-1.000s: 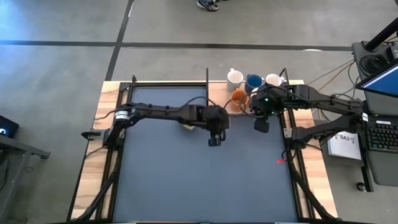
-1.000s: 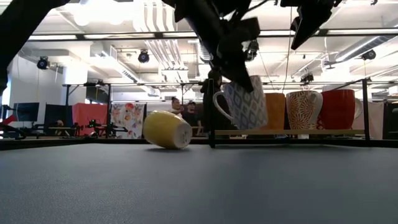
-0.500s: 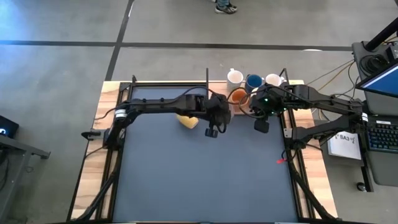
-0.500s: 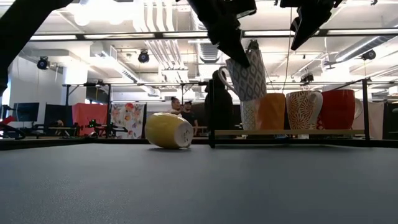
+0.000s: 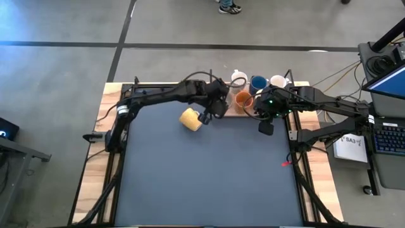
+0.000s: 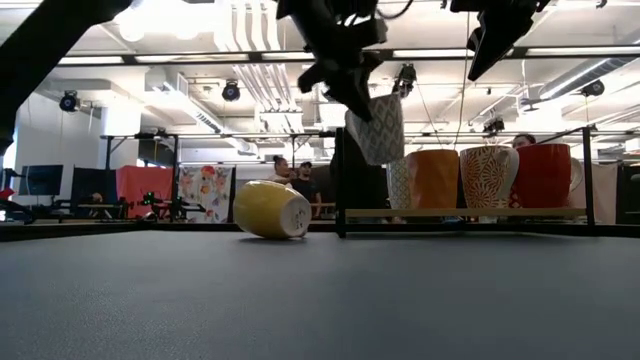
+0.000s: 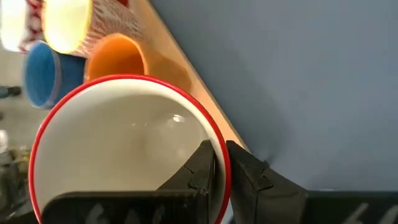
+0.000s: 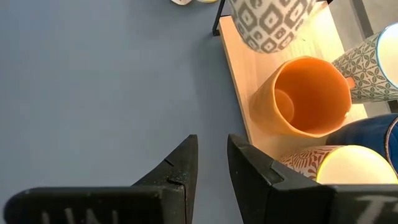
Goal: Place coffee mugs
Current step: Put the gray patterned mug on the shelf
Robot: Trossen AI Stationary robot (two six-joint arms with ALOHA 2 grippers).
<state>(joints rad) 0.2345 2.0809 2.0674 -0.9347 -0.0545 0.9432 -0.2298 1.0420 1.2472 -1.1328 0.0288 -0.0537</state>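
Left gripper (image 6: 345, 85) reaching to the table's far edge, clamped on the rim of a raised patterned mug (image 6: 377, 128), right gripper (image 8: 211, 165) hovering nearby, fingers narrowly parted, empty.

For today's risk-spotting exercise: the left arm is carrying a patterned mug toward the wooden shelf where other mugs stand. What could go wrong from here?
1. The patterned mug hangs tilted, pinched only at its rim by the left gripper; it might slip or land askew.
2. The orange mug stands close beside the drop spot on the wooden shelf; lowering could knock it.
3. The right gripper hovers nearby, jaws slightly apart; the arms might collide.
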